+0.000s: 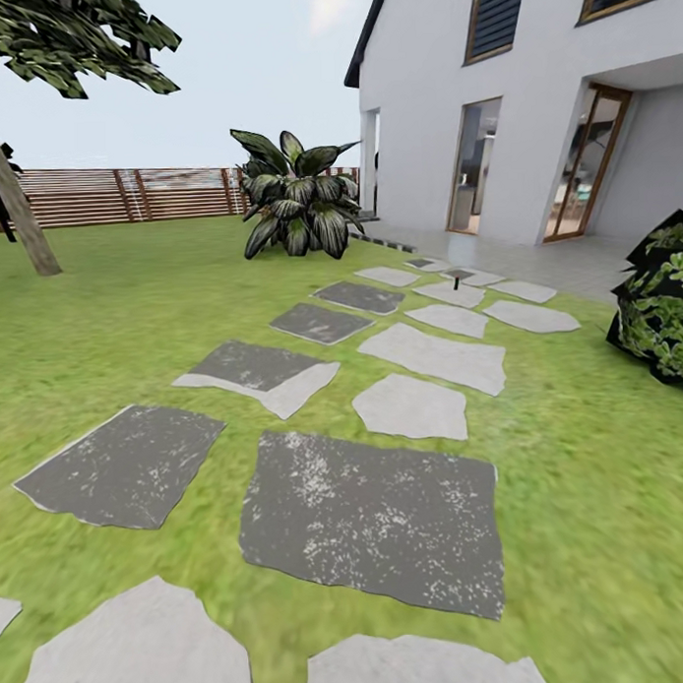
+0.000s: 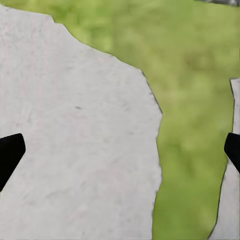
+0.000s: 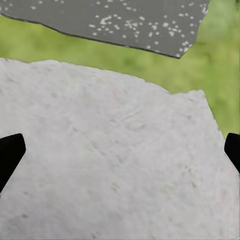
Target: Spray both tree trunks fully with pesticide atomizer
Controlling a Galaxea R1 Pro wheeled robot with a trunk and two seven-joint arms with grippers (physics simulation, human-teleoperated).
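Observation:
A tiny black upright object, apparently the pesticide atomizer (image 1: 456, 281), stands on a pale slab far along the stone path, near the house. One tree (image 1: 22, 210) with a bare grey-brown leaning trunk rises at the far left of the lawn, its green leaves overhead. The floor is pale and dark stone slabs (image 1: 372, 518) set in grass. In the left wrist view my left gripper (image 2: 120, 155) is open above a pale slab and a strip of grass. In the right wrist view my right gripper (image 3: 120, 155) is open over another pale slab, nothing between its fingers (image 3: 10, 152).
A white house (image 1: 530, 99) with glass doors stands at the right back. A broad-leaved plant (image 1: 297, 200) grows by its corner, and a dark leafy bush (image 1: 665, 301) sits at the right edge. A brown slat fence (image 1: 130, 194) closes the lawn behind.

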